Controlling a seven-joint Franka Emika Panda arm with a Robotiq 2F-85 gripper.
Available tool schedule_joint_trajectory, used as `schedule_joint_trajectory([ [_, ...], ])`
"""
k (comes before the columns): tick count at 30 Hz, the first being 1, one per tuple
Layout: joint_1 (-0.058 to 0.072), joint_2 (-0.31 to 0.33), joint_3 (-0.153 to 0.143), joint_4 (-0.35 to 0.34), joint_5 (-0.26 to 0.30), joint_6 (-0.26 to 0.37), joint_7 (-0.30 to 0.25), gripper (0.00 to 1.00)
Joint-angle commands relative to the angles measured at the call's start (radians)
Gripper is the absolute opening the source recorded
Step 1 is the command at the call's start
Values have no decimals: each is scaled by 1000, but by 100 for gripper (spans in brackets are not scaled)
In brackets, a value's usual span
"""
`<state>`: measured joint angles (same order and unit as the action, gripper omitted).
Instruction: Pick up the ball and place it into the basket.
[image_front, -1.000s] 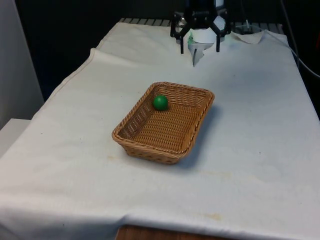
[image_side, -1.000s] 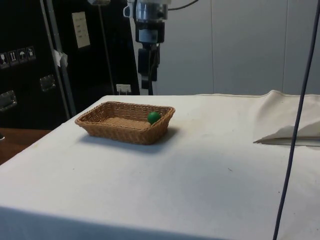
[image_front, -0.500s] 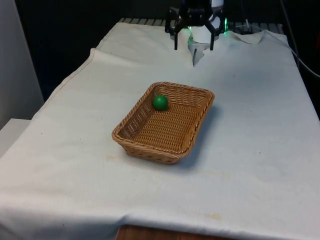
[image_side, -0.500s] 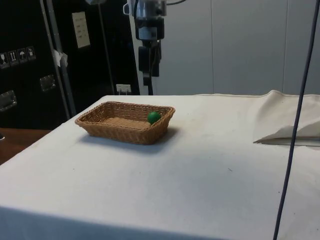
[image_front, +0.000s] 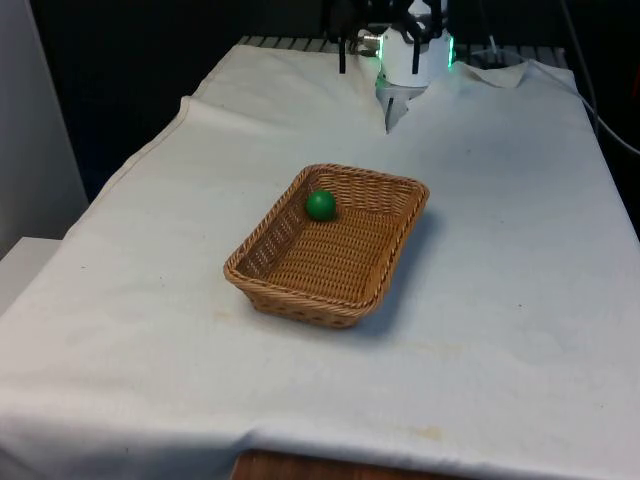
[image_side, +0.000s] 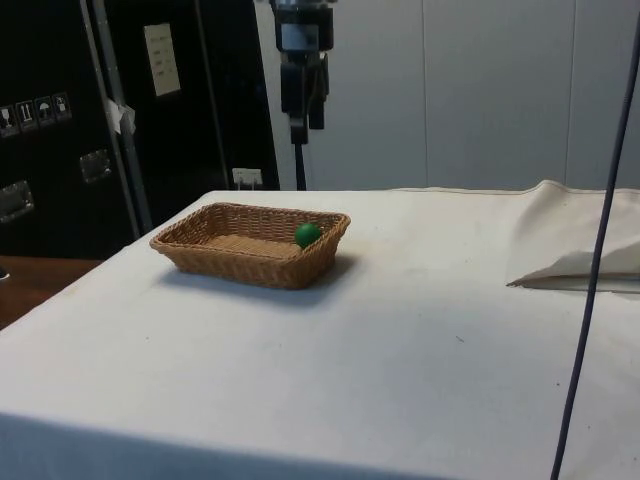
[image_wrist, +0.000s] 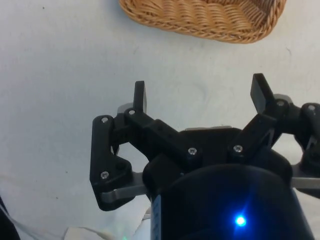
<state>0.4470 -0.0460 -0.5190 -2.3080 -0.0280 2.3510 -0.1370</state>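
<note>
The green ball (image_front: 320, 204) lies inside the brown wicker basket (image_front: 300, 303), against its far corner on the front view's left. From the side, the ball (image_side: 307, 234) rests against the basket's (image_side: 240, 265) end wall below the arm. My gripper (image_side: 301, 128) hangs high above the table, behind the basket and well clear of it. In the front view the gripper (image_front: 378, 45) sits at the picture's upper edge. The wrist view shows the gripper (image_wrist: 200, 92) open, nothing between its fingers (image_wrist: 139, 95), with the basket's rim (image_wrist: 200, 20) beyond them.
A raised fold in the white cloth (image_front: 393, 108) lies behind the basket near the robot's base. In the side view a folded-up piece of cloth (image_side: 585, 250) lies on the table and a thin cable (image_side: 590, 260) hangs in front of it.
The gripper has risen steadily and drawn back from the basket, staying open. The ball has stayed still in the basket.
</note>
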Motion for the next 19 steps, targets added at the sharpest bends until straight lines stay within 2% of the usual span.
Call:
schedule_joint_trajectory([
  [1, -2, -11, 0, -2, -20, -9, 16, 100],
  [2, 0, -7, -1, 0, 0, -6, 0, 100],
  [3, -3, -18, 0, -1, -21, -16, 16, 100],
  [10, -6, -67, -3, 3, -44, -71, 30, 100],
  [11, -2, -60, -5, 0, -25, -59, 14, 100],
  [13, -6, -76, -3, 4, -51, -82, 36, 100],
  [19, -4, -80, -4, 3, -47, -86, 36, 100],
])
